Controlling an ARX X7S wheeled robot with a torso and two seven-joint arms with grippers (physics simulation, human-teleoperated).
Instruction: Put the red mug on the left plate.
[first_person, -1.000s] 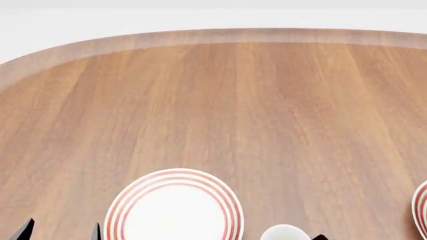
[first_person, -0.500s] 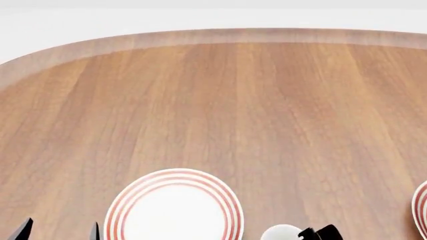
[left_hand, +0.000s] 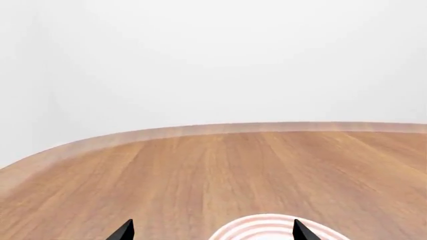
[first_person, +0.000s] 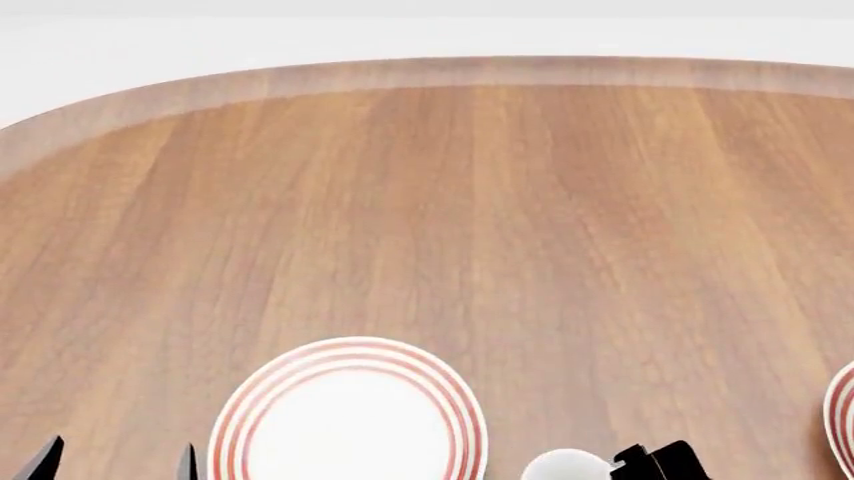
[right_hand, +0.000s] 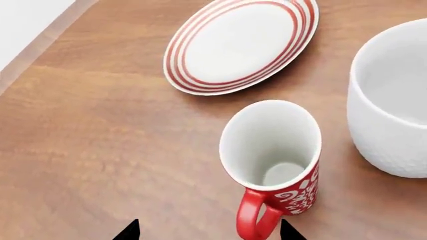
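The red mug (right_hand: 275, 172) stands upright on the wood table, white inside, with white scrolls on its side. Its red loop handle (right_hand: 253, 220) points toward my right gripper (right_hand: 209, 232). That gripper is open, and the handle sits between the fingertips, close to one of them, untouched. A red-ringed plate (right_hand: 240, 45) lies just beyond the mug. In the head view the left plate (first_person: 347, 410) lies near the bottom edge, and the red mug is out of that view. My left gripper (first_person: 118, 465) hangs open beside the plate (left_hand: 267, 225), holding nothing.
A larger plain white mug (right_hand: 393, 100) stands close beside the red mug; a white rim (first_person: 567, 468) shows next to my right arm (first_person: 654, 462). The second ringed plate (first_person: 843, 415) is cut by the right edge. The table's rounded far edge (first_person: 441, 72) curves across the back.
The black end of my right arm has risen further into the bottom of the head view, beside the white rim. The left gripper and the plates have stayed put.
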